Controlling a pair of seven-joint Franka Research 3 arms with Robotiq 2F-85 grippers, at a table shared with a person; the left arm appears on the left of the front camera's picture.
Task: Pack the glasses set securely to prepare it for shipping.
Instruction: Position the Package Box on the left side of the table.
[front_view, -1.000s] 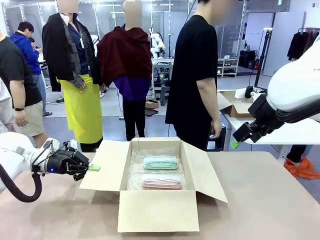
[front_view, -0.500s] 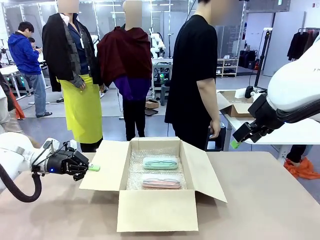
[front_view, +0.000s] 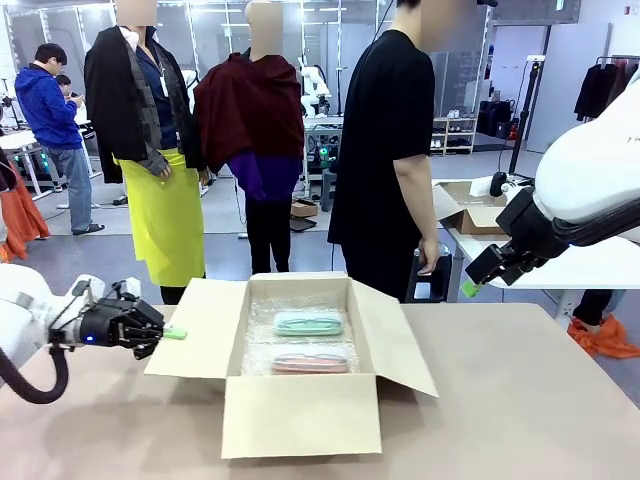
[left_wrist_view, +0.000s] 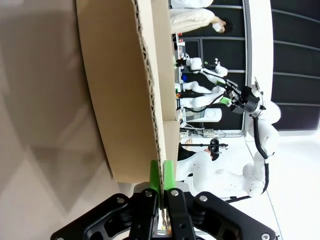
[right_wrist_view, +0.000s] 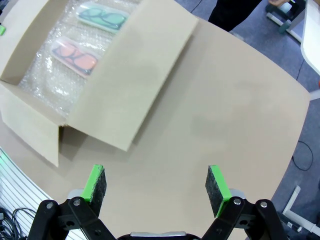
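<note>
Front view has a brown table (front_view: 520, 400) across the lower half of the frame, and on it, a little left of centre, an open cardboard box (front_view: 300, 412) with all four flaps folded outward. Its floor is lined with bubble wrap (front_view: 262, 340), and the glasses set lies on that lining in two pieces: the mint-green case (front_view: 308, 323) toward the far side and the pale pink case (front_view: 311, 363) nearer the camera, just beside each other and parallel, each with its long axis running left to right across the frame (the right wrist view shows dark spectacle frames through both clear shells). A person in black (front_view: 385, 150) stands behind the box at upper centre. At the left edge, the left gripper (front_view: 172, 333) has its green pads pressed together on the outer edge of the box's left flap (front_view: 195, 328); the left wrist view shows the corrugated edge of that flap pinched between the two pads. At the right, above the table and well apart from the box, hangs the right gripper (front_view: 470, 288); in the right wrist view its fingers are spread wide with nothing between them, above bare tabletop, and the box sits in the upper left of that frame.
</note>
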